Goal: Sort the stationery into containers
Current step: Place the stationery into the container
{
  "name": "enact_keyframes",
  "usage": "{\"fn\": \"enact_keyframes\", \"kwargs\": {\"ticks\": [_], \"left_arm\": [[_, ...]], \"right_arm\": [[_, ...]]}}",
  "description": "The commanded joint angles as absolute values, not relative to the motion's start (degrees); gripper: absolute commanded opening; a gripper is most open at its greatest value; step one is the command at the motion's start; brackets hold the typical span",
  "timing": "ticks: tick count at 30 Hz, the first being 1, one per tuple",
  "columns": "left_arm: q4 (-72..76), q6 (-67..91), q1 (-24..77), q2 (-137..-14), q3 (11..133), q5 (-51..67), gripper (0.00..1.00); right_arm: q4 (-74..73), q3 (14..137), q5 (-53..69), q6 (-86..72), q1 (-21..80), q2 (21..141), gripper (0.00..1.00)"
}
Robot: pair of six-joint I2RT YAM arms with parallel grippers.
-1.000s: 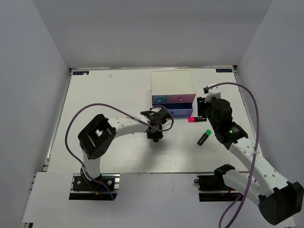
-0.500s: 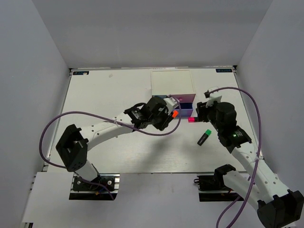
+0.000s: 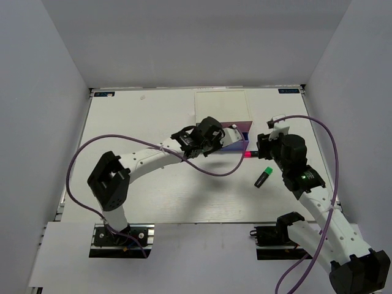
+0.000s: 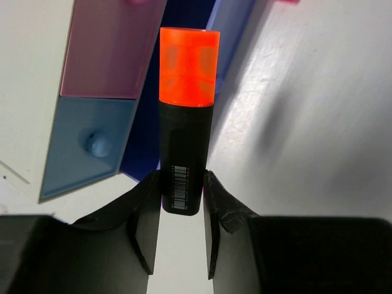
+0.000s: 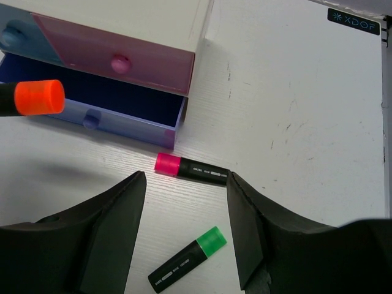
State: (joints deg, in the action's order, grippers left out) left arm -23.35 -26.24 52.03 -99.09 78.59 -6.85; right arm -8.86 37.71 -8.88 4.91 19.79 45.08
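My left tool (image 4: 177, 233) pinched the orange-capped highlighter (image 4: 184, 122) by its barrel, cap over the open blue-purple drawer (image 5: 122, 125). I judged: clear the front wall, lower, then release. My right tool (image 5: 185, 184) hung spread, empty.

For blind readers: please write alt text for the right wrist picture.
A pink-capped highlighter and a green-capped highlighter lie on the table between the fingers of the open right gripper. Behind them, a white drawer box has its blue-purple drawer pulled open, and an orange-capped highlighter reaches over it from the left.
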Motion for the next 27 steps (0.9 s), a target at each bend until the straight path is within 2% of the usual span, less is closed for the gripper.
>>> {"fn": "enact_keyframes", "kwargs": {"ticks": [1,8,15,23,24,27], "left_arm": [[-21.45,-34.09,50.98,-100.89,81.47,-11.87,0.00],[-17.75,-37.00,50.98,-105.82,83.14,-18.89,0.00],[-14.24,-39.37,50.45,-109.59,84.54,-21.44,0.04],[-11.78,-39.90,50.45,-110.13,83.85,-21.97,0.16],[-11.78,-39.90,50.45,-110.13,83.85,-21.97,0.22],[-10.63,-39.90,50.45,-110.13,83.06,-23.12,0.30]], "right_arm": [[-6.42,37.27,-9.58,4.57,18.90,44.12,0.61],[-6.42,37.00,-9.49,4.22,18.11,44.12,0.61],[-6.94,36.83,-9.23,3.87,17.49,44.38,0.61],[-7.12,36.48,-8.97,3.69,16.79,44.30,0.60],[-6.95,36.39,-8.88,3.69,16.61,44.56,0.60],[-6.94,36.47,-8.61,3.69,16.61,44.56,0.60]]}}
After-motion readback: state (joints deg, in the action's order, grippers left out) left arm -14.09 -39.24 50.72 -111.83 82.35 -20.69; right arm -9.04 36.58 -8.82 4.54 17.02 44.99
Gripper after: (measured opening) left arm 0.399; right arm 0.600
